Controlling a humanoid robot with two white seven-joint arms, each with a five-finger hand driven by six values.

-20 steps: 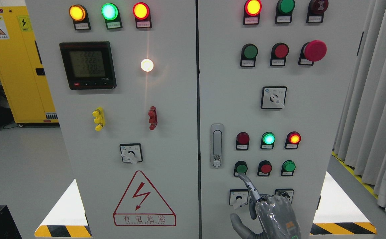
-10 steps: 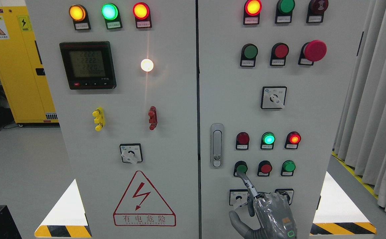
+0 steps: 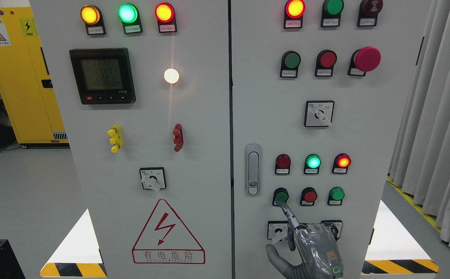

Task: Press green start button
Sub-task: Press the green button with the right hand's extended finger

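One robot hand in view: my right robot hand [image 3: 313, 248], rising at the bottom edge.
Hand state: forefinger [image 3: 287, 214] stretched out, other fingers curled, grasping nothing.
Green button [image 3: 281, 195]: lower row, leftmost, on the right cabinet door [image 3: 364, 135].
Contact: fingertip at the button's lower edge.
Progress: approach done; I judge the push itself unconfirmed.
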